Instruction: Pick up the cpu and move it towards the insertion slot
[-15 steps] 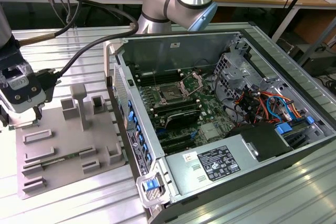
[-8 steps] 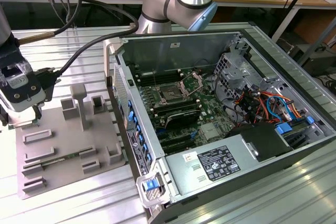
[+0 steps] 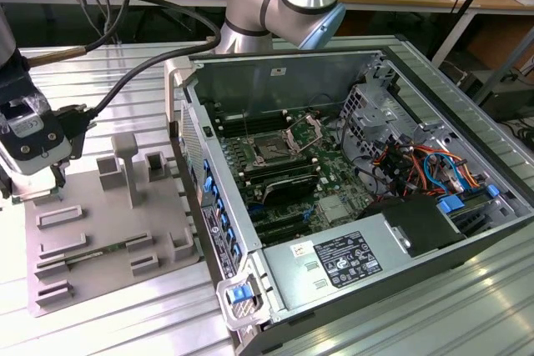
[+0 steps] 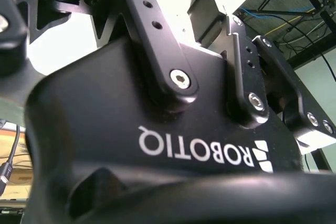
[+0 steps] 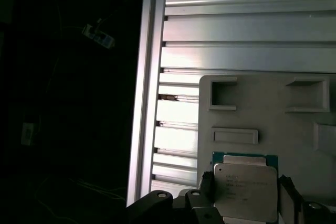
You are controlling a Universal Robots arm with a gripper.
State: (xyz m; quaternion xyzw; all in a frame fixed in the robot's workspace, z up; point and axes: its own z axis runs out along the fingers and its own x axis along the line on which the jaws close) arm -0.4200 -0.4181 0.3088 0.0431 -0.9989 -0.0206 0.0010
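Observation:
The cpu (image 5: 244, 192), a flat square chip with a silvery top and a green edge, lies at the grey plastic fixture (image 5: 273, 119) in the first wrist view. My gripper (image 5: 247, 181) holds it, with dark fingers (image 5: 206, 184) pressed against two opposite sides. In the exterior view the gripper (image 3: 33, 189) hangs low over the fixture's (image 3: 117, 231) far corner at the exterior view's left. The insertion slot (image 3: 271, 149), a square socket with a raised metal bracket, sits on the motherboard inside the open computer case, well off toward the exterior view's right.
The open computer case (image 3: 334, 64) has tall metal walls, with cables and a drive cage inside. Upright posts (image 3: 125, 160) and recesses stand on the fixture. A thick cable (image 3: 125, 81) runs from the gripper toward the arm base. The table is ribbed aluminium (image 5: 247, 24).

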